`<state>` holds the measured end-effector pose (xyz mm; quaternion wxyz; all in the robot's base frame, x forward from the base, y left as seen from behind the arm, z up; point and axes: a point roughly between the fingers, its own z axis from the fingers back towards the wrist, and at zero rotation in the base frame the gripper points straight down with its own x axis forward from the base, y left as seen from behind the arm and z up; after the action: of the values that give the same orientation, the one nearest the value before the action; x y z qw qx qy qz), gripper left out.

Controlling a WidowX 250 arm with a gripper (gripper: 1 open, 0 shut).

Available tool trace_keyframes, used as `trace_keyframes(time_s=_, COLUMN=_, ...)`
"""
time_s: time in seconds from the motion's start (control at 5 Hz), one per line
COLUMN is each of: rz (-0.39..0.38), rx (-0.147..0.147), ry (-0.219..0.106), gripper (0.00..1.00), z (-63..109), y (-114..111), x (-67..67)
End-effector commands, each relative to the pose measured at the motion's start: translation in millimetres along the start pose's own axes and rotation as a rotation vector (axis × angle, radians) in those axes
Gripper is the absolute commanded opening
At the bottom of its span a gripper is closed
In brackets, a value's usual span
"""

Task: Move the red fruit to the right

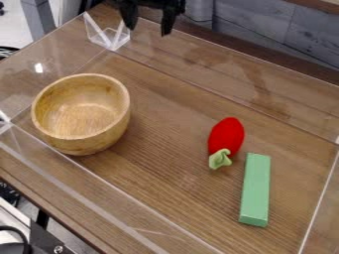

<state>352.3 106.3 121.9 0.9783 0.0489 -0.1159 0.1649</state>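
Centrally within the right half of the frame lies the red fruit (227,136), a matte oval resting on the wooden tabletop (166,164), its light green leafy end directed toward the bottom of the frame. Just beside it, to the lower right, the flat green block (256,190) lies lengthwise, apart from the fruit. The round wooden bowl (81,114) occupies the left of the frame, well apart from both. At the upper left, the dark claw (153,27) is spread open, its two fingers separated and holding nothing; its upper portion is cut off by the top edge. Transparent material (109,33) near the claw is hard to make out. Dark equipment (16,238) at the lower left is partly cropped. No writing is legible.
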Motion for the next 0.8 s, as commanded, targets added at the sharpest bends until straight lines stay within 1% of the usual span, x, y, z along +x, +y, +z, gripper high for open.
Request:
trace_keyframes(time_s=0.0, rz=-0.010, rx=0.008, ry=-0.060, gripper=1.00, z=28.9, y=1.1, x=8.8)
trace_keyframes(time_s=0.4, rz=0.063, rx=0.049, ry=-0.046, gripper=1.00, z=21.4, y=3.4, x=10.8)
trace_keyframes(time_s=0.6, rz=0.100, rx=0.064, ry=-0.037, gripper=1.00, z=16.1, y=3.4, x=11.4)
